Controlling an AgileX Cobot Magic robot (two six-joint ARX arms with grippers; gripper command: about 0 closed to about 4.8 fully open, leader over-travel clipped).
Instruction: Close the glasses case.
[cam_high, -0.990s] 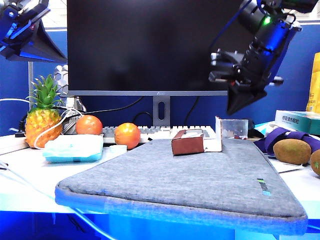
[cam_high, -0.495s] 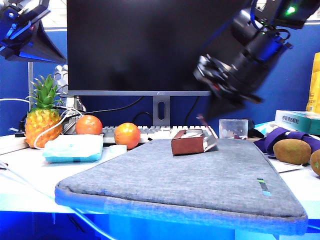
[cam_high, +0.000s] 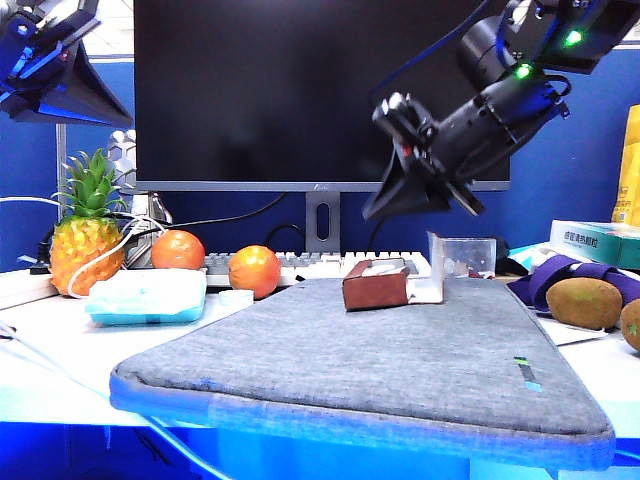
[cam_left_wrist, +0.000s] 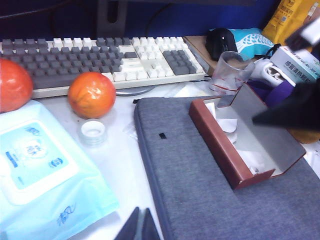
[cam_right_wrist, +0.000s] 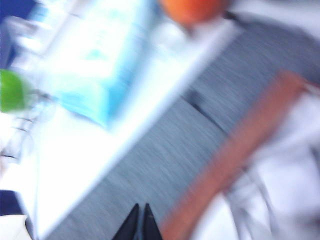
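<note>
On the grey sleeve (cam_high: 380, 350) the glasses case (cam_high: 378, 285) sits open, lid upright, while the closed right gripper (cam_high: 375, 213) hangs just above it and the closed left gripper (cam_left_wrist: 141, 226) waits apart; a careless push could slide the case.

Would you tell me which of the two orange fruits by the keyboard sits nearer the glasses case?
The one right beside the grey mat's corner; the other sits further off, next to the pineapple.
</note>
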